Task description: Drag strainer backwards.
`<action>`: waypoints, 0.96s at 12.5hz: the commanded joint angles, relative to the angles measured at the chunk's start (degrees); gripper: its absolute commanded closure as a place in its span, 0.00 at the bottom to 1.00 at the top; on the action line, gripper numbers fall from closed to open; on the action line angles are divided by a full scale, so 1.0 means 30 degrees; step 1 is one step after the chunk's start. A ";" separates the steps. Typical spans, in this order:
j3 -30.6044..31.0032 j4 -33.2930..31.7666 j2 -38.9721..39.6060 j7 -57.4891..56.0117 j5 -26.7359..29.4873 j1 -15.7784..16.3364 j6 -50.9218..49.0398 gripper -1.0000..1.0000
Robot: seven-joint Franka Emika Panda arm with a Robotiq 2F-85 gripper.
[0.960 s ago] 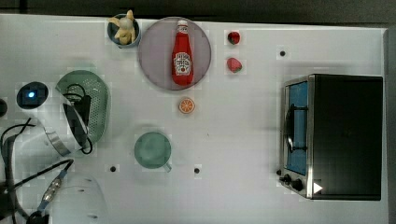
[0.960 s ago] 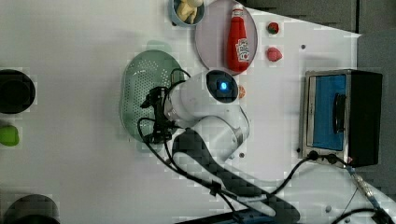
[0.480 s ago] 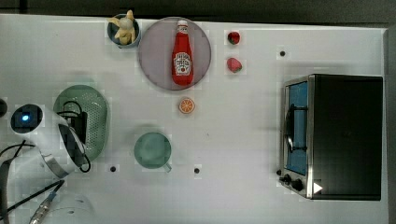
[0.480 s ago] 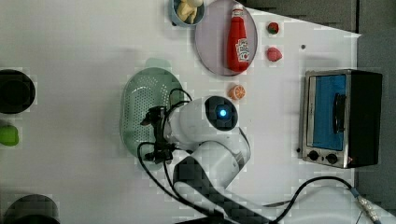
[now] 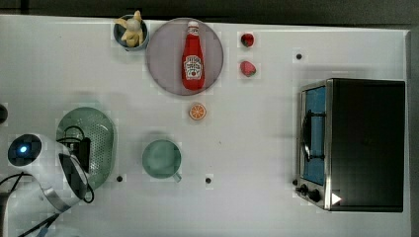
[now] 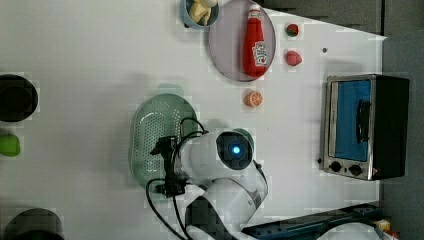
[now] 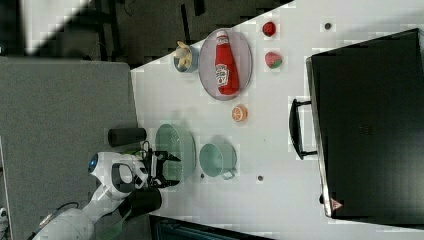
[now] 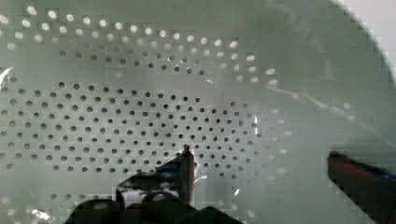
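White tabletop (image 5: pixel 257 207) beside grey partition panel (image 7: pixel 65 100), dark floor beyond.

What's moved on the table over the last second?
The arm and the strainer slid together toward the top view's lower left, with the open tool inside the bowl, one finger against its holed floor. The mug, ketchup bottle and toaster oven stayed put.
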 commanded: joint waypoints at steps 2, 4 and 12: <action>0.0076 -0.0822 -0.1052 0.0804 0.0623 0.0813 0.0272 0.00; 0.0095 -0.1303 -0.1350 0.0812 0.1149 0.1211 0.0320 0.00; 0.0139 -0.3301 -0.2440 0.0806 0.1914 0.2717 0.1312 0.00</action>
